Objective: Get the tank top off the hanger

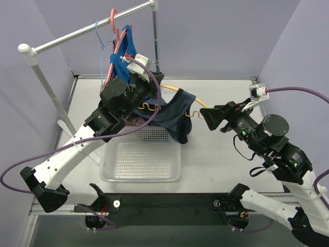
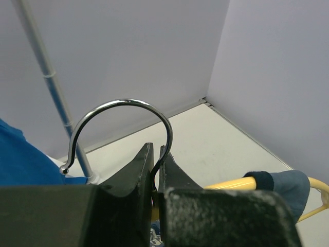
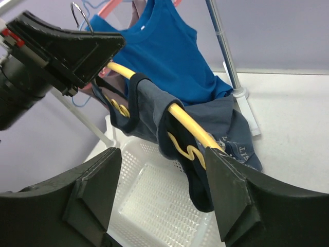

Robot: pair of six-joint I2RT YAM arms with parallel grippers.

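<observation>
"Left wrist view: what do we hold?"

"Our left gripper (image 2: 156,154) pinches the stem of the metal hook (image 2: 126,101), jaws almost closed on it."

"And our right gripper (image 3: 162,159)?"

"Spread wide, empty, just right of the yellow hanger (image 3: 191,123). The navy tank top (image 3: 149,108) hangs draped over it, above the white basket (image 1: 141,164)."

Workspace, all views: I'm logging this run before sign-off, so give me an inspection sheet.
Surface: pale table, clear basket on it.
Job's things: dark tank top draped on yellow hanger, above basket.
Clutter: nothing seen.
Grippers: left gripper shut on hanger's metal hook; right gripper open, facing hanger's end.
Cables: purple cables loop off both arms.
Surroundings: rack holding blue top on pink hanger; purple walls.
</observation>
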